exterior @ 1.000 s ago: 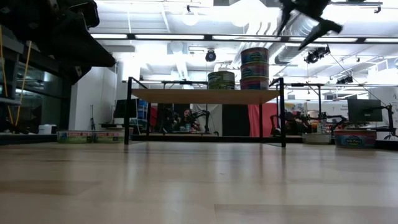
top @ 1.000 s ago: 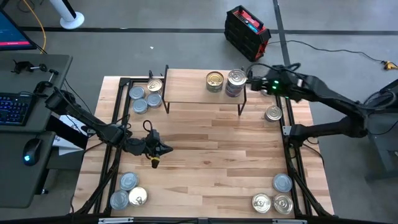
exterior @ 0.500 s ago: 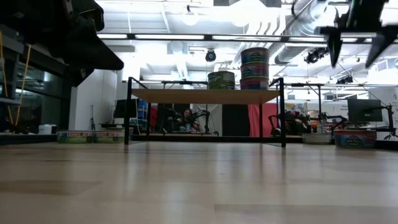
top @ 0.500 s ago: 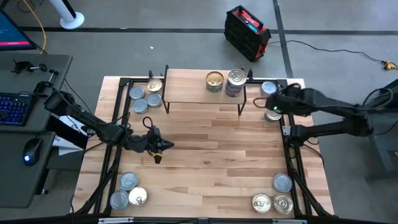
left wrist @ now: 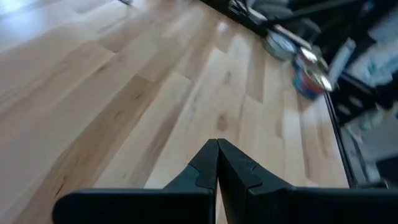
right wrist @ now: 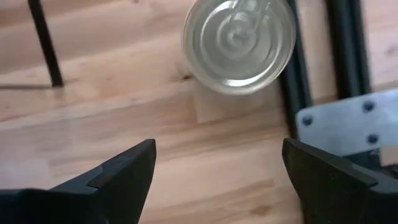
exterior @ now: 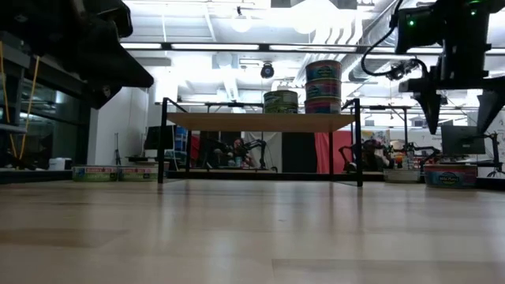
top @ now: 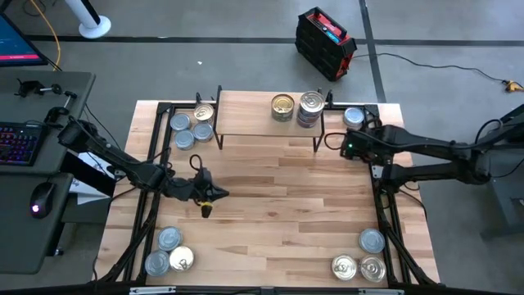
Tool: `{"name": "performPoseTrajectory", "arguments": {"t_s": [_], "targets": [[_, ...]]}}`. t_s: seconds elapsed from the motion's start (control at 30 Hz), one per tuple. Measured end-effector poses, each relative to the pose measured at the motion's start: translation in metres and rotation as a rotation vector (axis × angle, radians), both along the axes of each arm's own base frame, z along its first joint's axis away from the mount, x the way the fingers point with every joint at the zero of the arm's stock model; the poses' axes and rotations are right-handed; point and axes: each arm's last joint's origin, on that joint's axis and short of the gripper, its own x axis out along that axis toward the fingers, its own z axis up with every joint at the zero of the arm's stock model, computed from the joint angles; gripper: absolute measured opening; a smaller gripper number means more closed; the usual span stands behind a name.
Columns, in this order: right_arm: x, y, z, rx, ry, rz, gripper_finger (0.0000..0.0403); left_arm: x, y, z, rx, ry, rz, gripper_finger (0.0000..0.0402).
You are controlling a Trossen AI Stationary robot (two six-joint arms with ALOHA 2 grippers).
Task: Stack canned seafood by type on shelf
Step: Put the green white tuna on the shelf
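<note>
Near edge of the tabletop (top: 270,221): high view shows three tins (top: 169,250) at the near left corner and three tins (top: 360,258) at the near right corner. The low view shows none of these.

Left half, mid-depth: left hand (top: 211,197) hovers over bare wood, well apart from any tin. Its wrist view shows the two fingers (left wrist: 205,165) pressed together with nothing between them, and blurred tins (left wrist: 308,71) farther off along a tabletop edge.

Right side, toward the far edge: right hand (top: 350,147) sits just beside the shelf's right legs, close to the right edge. Low view shows its fingers (exterior: 432,106) pointing down, spread wide and holding nothing, above the tabletop. Right wrist view alone shows what lies beneath: a silver-lidded tin (right wrist: 239,43) standing on the wood ahead of the spread fingers, next to a black frame rail. In the high view the arm hides this tin. One more silver tin (top: 354,117) stands at the far right corner.

Far left corner: a cluster of four tins (top: 190,127), silver and gold lids, just beside the shelf's left legs.

Far edge, centre: the shelf (top: 246,115). On its right half, a single gold-lidded tin (top: 282,106) and just beside it a stack (top: 310,108). Only the low view shows the stack (exterior: 323,87) is three tins high.
</note>
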Motion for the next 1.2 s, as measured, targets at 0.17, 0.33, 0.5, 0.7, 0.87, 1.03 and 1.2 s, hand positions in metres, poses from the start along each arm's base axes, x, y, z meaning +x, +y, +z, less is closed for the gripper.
{"name": "performPoseTrajectory", "arguments": {"t_s": [0.17, 0.33, 0.5, 0.7, 0.87, 1.03, 1.2], "targets": [[0.003, -0.001, -0.005, -0.006, -0.043, -0.069, 0.0339, 0.0, -0.001, 0.001, 0.055, 0.008, -0.073, 0.0], [0.017, -0.008, -0.003, -0.083, -0.209, -0.133, 0.0338, 0.0, -0.002, 0.001, 0.106, 0.011, -0.117, 0.0], [0.02, -0.027, 0.0, -0.22, -0.26, -0.252, 0.0288, 0.002, 0.005, 0.001, 0.104, 0.012, -0.083, 0.0], [0.012, -0.074, -0.009, -0.31, -0.166, -0.331, 0.0075, 0.008, 0.026, 0.001, 0.089, 0.016, 0.03, 0.0], [0.012, -0.131, -0.019, -0.414, -0.207, -0.289, 0.002, 0.013, 0.046, 0.003, 0.082, -0.009, 0.133, 0.0], [0.008, -0.166, -0.04, -0.321, -0.11, -0.271, 0.0005, 0.018, 0.061, 0.01, 0.056, -0.091, 0.215, 0.0], [0.02, -0.186, -0.044, -0.335, -0.019, -0.192, 0.0001, 0.02, 0.07, 0.016, 0.006, -0.158, 0.276, 0.0]]}}
